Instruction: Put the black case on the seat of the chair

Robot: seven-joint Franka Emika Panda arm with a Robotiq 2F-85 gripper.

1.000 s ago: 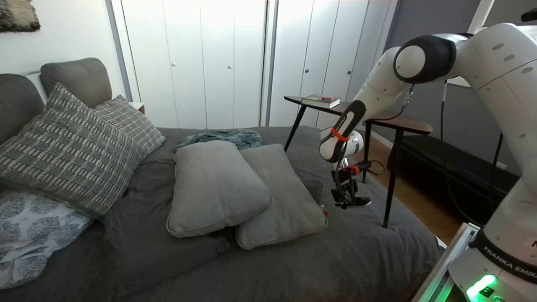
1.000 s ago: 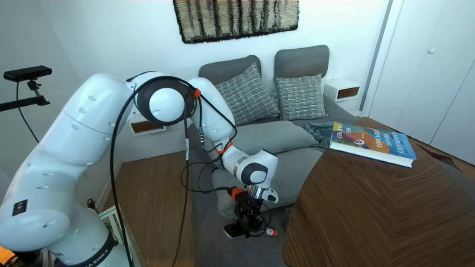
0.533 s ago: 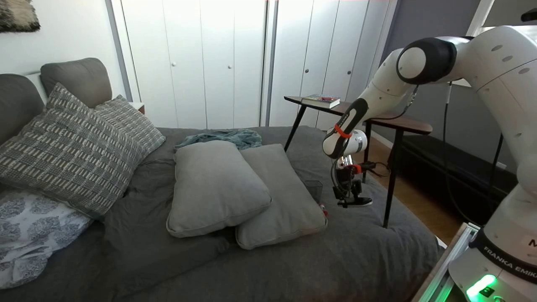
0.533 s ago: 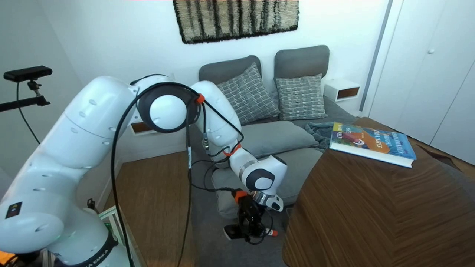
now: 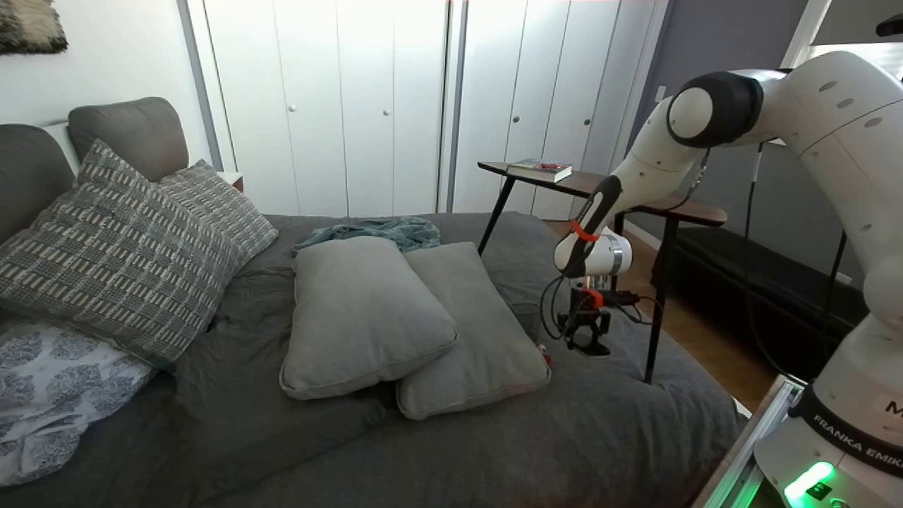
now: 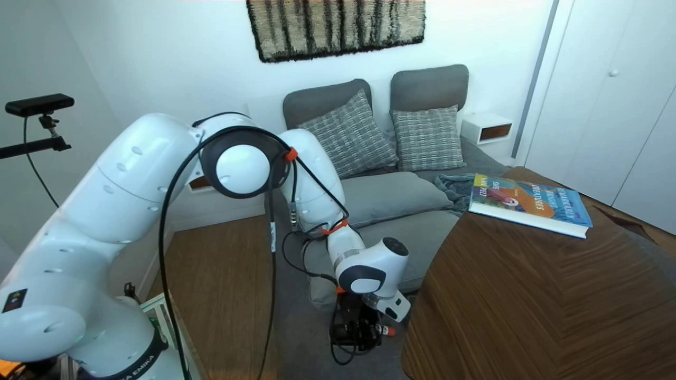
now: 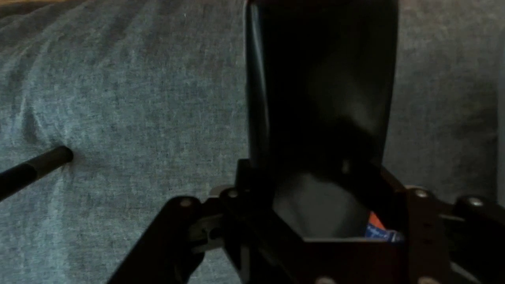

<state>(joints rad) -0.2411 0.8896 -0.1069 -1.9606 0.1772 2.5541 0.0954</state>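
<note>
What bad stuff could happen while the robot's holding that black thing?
The black case might slip from the gripper and drop onto the bed below.
The gripper might bump the table leg standing off to one side in the wrist view.
The hanging cable might catch on something.

Blk case [image 7: 327,90] & blk pincer [image 7: 311,179], wht arm [image 6: 129,177] w/ orange straps [image 6: 335,227]; dk-grey bedspread [image 5: 494,458], plain lt-grey pillows [image 5: 367,317], grey-wht dashed cushions [image 5: 120,254], brn table [image 6: 528,301], blue-orange-yellow bk [image 6: 533,203], blk-cream striped wall hanging [image 6: 338,26].
</note>
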